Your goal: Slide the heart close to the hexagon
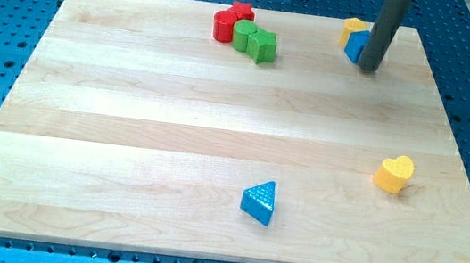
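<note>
My tip [369, 69] rests on the wooden board [126, 136] at the view's upper right; it is a bare rod with no jaws and grips nothing. It touches the right side of a blue block [357, 48], shape unclear. A yellow block [351, 29], possibly the hexagon, sits at 10 o'clock from my tip. The yellow heart [394, 174] lies well apart, at 5 o'clock from my tip. A blue triangle [260, 201] lies at 8 o'clock from the heart. Two red blocks [229, 21] and two green blocks [257, 42] cluster at 12 o'clock of the board.
</note>
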{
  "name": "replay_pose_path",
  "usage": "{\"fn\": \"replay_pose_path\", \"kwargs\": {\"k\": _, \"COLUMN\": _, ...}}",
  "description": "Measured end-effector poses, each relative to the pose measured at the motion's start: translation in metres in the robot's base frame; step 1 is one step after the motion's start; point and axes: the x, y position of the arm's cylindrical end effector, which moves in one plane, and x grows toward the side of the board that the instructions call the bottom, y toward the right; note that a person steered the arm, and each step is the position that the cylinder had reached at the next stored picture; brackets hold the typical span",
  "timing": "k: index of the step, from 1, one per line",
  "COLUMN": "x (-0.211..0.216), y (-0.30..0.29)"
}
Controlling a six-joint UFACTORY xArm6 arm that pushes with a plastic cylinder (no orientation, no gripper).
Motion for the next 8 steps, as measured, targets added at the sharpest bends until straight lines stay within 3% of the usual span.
{"fn": "replay_pose_path", "kwargs": {"k": 1, "x": 0.046, "y": 0.077}}
{"fn": "replay_pose_path", "kwargs": {"k": 2, "x": 0.146, "y": 0.111}}
{"fn": "replay_pose_path", "kwargs": {"k": 3, "x": 0.213, "y": 0.077}}
{"fn": "replay_pose_path", "kwargs": {"k": 5, "x": 0.207, "y": -0.019}}
{"fn": "replay_pose_path", "kwargs": {"k": 6, "x": 0.238, "y": -0.021}}
{"fn": "replay_pose_path", "kwargs": {"k": 7, "x": 0.166, "y": -0.036}}
{"fn": "replay_pose_path", "kwargs": {"k": 8, "x": 0.135, "y": -0.04}}
